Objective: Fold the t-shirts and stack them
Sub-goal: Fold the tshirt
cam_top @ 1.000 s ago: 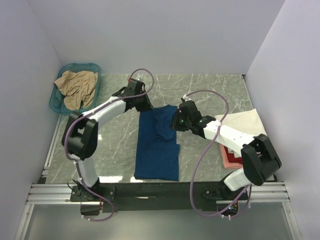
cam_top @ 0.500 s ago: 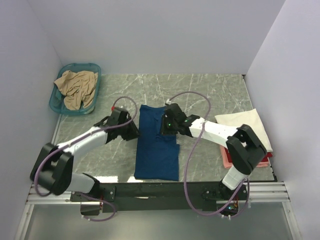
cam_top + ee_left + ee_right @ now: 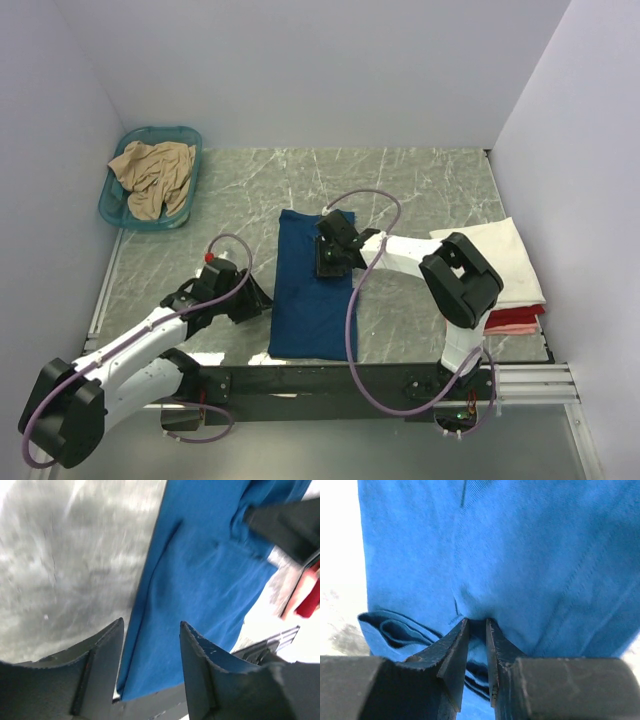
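A dark blue t-shirt [image 3: 312, 305] lies flat at the middle of the marbled table [image 3: 420, 190], folded lengthwise into a long strip running from the far side toward the near edge. Near its upper right, its cloth [image 3: 520, 555] is touched by the slightly open fingers of the right gripper [image 3: 476, 625]. A tan t-shirt [image 3: 152, 175] lies crumpled in the teal basket [image 3: 160, 131] at the far left corner. At the right edge, a cream-white t-shirt [image 3: 510, 262] lies folded on top of a stack, with the edges of a red t-shirt [image 3: 515, 316] and a pink t-shirt [image 3: 503, 328] showing beneath it.
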`<state>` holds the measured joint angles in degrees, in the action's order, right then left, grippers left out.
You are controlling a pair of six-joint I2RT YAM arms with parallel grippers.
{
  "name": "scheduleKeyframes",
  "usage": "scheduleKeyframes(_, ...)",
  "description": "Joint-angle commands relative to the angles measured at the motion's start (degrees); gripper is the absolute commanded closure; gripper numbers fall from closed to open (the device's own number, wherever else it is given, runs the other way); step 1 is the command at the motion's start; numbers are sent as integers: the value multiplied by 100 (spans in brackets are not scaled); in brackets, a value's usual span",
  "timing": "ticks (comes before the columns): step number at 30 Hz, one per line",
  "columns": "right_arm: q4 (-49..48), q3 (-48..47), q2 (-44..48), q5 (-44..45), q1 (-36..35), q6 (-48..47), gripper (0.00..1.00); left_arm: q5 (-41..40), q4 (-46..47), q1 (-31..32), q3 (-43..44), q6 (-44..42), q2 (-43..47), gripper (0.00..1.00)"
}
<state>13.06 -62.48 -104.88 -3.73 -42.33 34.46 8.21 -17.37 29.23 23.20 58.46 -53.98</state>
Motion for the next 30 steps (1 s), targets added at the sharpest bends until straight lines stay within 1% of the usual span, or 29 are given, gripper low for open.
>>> scheduleKeyframes(1, 91, -273, -374, -84, 198, -167, 72, 111, -48, 205, -219, 254, 203, 45)
scheduleKeyframes(3, 214, -563, -515, -163, 382, -281, 72, 120, -13, 319, -298, 341, 203, 44)
scheduleKeyframes(8, 522, -1240, -806, -190, 541, -519, 72, 172, 75, 390, -378, 395, 221, 44)
scheduleKeyframes(12, 601, -1293, -595, -278, 532, -589, 71, 103, -47, 399, -185, 290, 274, 46)
scheduleKeyframes(15, 706, -1267, -210, -269, 532, -598, 70, 67, -171, 434, 140, 175, 230, 52)
scheduleKeyframes(17, 707, -1092, 54, -278, 532, -546, 69, 41, -285, 504, 237, 105, 212, 57)
scheduleKeyframes(18, 707, -926, 343, -278, 532, -528, 69, 67, -320, 522, 316, 96, 212, 62)
scheduleKeyframes(20, 672, -714, 686, -269, 524, -414, 69, 58, -416, 592, 413, 78, 221, 67)
scheduleKeyframes(22, 593, -320, 1188, -304, 506, -326, 69, 93, -417, 662, 562, 69, 265, 72)
scheduleKeyframes(24, 426, -29, 1617, -435, 436, -159, 69, 146, -294, 724, 694, 96, 221, 74)
scheduleKeyframes(26, 286, 428, 1847, -584, 313, 33, 69, 251, -180, 873, 764, 113, 98, 79)
scheduleKeyframes(29, 31, 973, 2138, -629, -29, 297, 69, 138, -39, 1189, 809, 227, -200, 86)
scheduleKeyframes(30, -188, 1296, 2243, -716, -204, 394, 69, 102, 57, 1260, 739, 254, -332, 87)
